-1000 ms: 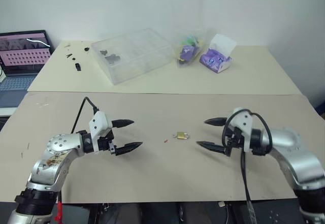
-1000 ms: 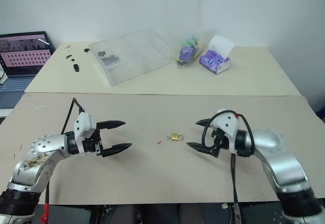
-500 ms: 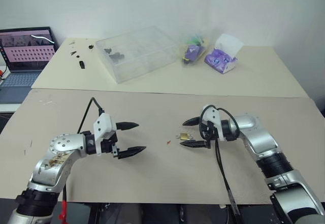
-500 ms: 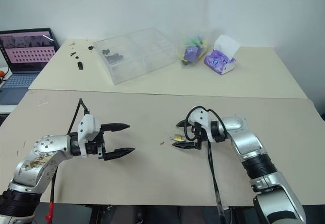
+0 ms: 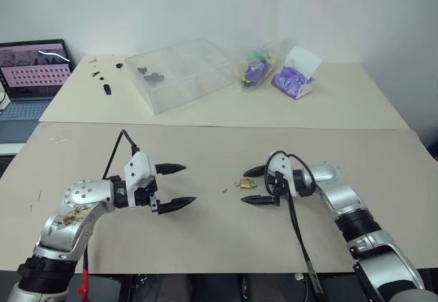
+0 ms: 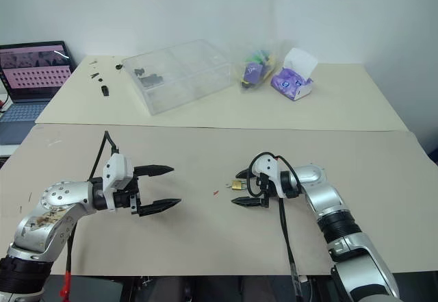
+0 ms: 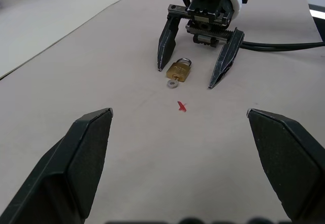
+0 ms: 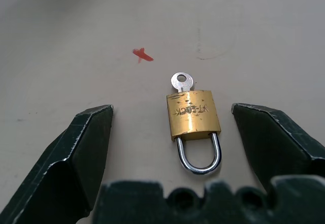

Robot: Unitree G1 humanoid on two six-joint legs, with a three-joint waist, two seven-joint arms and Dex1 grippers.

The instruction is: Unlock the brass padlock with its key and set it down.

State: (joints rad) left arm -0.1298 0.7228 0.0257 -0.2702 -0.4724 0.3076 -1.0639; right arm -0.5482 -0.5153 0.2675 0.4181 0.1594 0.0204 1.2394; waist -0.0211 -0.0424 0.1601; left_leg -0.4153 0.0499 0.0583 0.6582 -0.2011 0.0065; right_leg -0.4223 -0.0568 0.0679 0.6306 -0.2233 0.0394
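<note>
- Head views: the brass padlock (image 5: 247, 182) lies flat on the tan desk (image 5: 205, 247), near its middle, with a small red mark (image 5: 224, 192) just beside it. The right tool (image 5: 256, 186) sits low over the desk, its 2 fingers spread to either side of the padlock and touching neither it nor the key. The left tool (image 5: 175, 185) hovers well apart to the left, also spread and empty. On the far desk stands a clear plastic box (image 5: 181, 72); a laptop (image 5: 31, 69) is off to the left of the desks.
- Left wrist view: the padlock lies between the right tool's 2 dark fingertips, shackle toward that tool; the key (image 7: 173, 84) pokes out of the body's near end, its round bow toward the red mark.
- Right wrist view: the padlock is centred between the spread fingers, its shackle looking closed and the key seated in the keyway.
- Step in hand, as I judge it: the approach to grasp the padlock body. Next, the right tool needs to close squarely on the brass sides, leaving the key bow free for the left tool to turn.
</note>
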